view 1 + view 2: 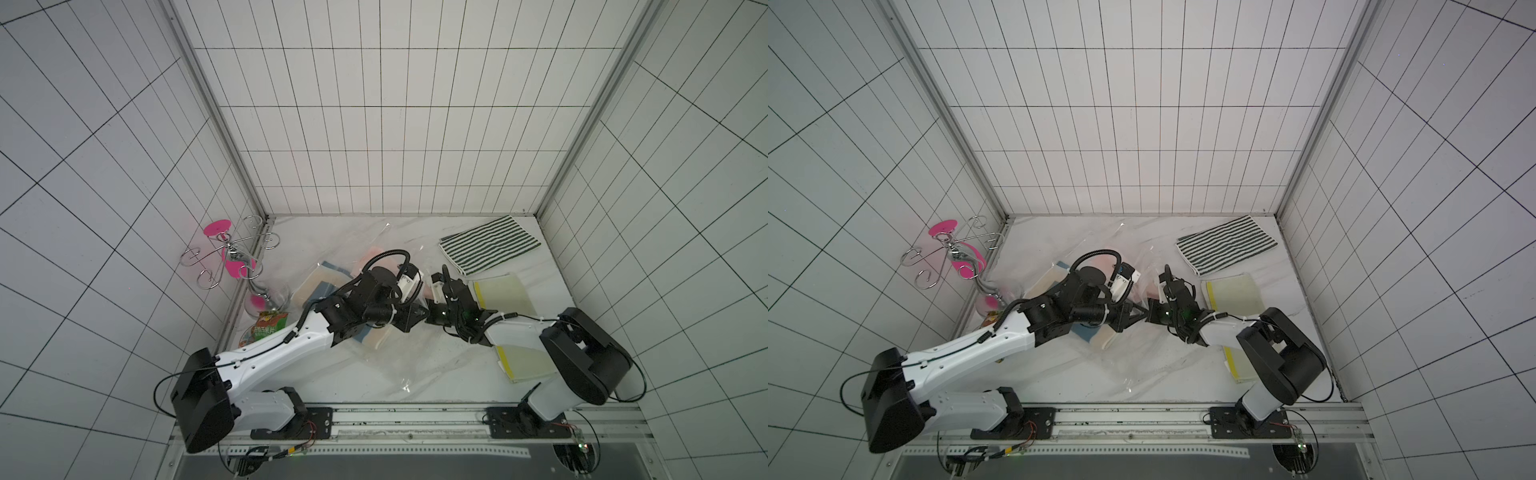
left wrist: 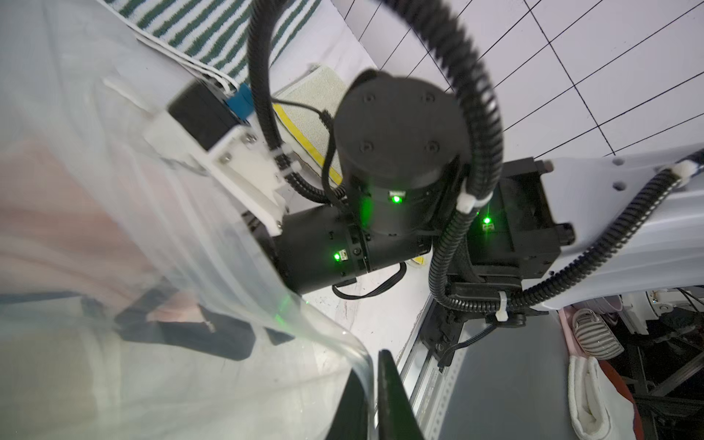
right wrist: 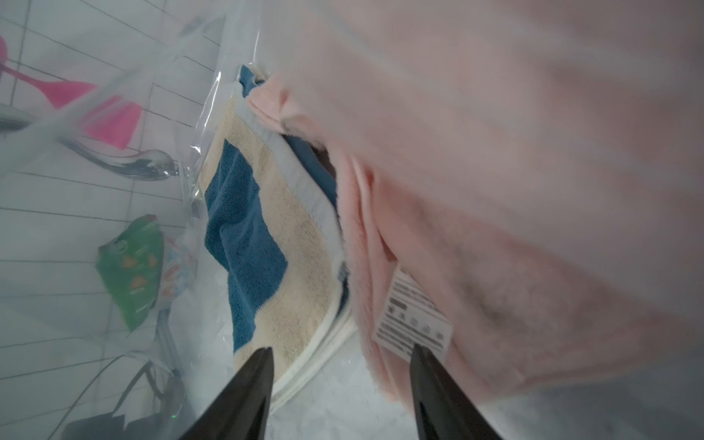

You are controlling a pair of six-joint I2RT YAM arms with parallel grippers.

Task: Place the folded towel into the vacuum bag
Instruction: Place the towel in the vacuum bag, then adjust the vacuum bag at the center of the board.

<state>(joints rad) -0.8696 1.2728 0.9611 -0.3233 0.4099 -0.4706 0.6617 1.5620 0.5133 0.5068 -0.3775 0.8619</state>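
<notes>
The vacuum bag point(image 1: 399, 361), clear and crinkly, lies across the middle of the table in both top views point(image 1: 1125, 365). Inside it are a blue-and-cream towel point(image 3: 266, 236) and a pink folded towel point(image 3: 495, 190) with a white care label. My right gripper point(image 3: 341, 348) reaches into the bag's mouth. It is open, with only the bag floor between its fingers, and one fingertip is at the pink towel's label. My left gripper point(image 2: 375, 365) is shut on the bag's film edge and holds it lifted. The left gripper is well above the right one.
A green-striped towel point(image 1: 490, 245) lies at the back right. A cream towel with a yellow edge lies beside and under the right arm. A pink-and-wire stand point(image 1: 232, 257) and a green snack bag point(image 1: 266, 328) stand at the left wall.
</notes>
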